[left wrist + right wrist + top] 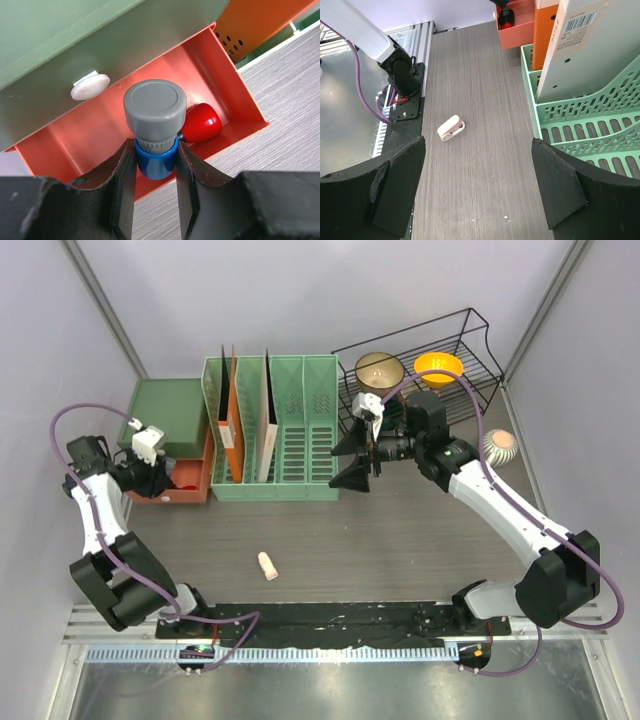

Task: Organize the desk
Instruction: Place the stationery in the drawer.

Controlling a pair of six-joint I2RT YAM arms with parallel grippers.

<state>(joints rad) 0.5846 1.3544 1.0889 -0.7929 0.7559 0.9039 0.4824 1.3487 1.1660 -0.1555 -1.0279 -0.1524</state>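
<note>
My left gripper (155, 150) is shut on a blue cylinder (156, 162) with a grey ribbed cap (155, 107), held just at the open front of an orange-red tray (100, 135). A red rounded thing (202, 122) lies inside that tray. From above, the left gripper (155, 478) sits at the tray (192, 485) on the far left of the desk (400, 540). My right gripper (352, 460) hangs open over the desk (475, 90), beside the green file rack (590, 125). A small white and pink clip (451, 128) lies on the desk (267, 565).
A dark green box (170, 412) sits on top of the orange tray. The green slotted rack (280, 430) holds orange and white folders. A black wire basket (470, 340) at the back right holds two bowls. A striped round object (499, 446) lies at the right.
</note>
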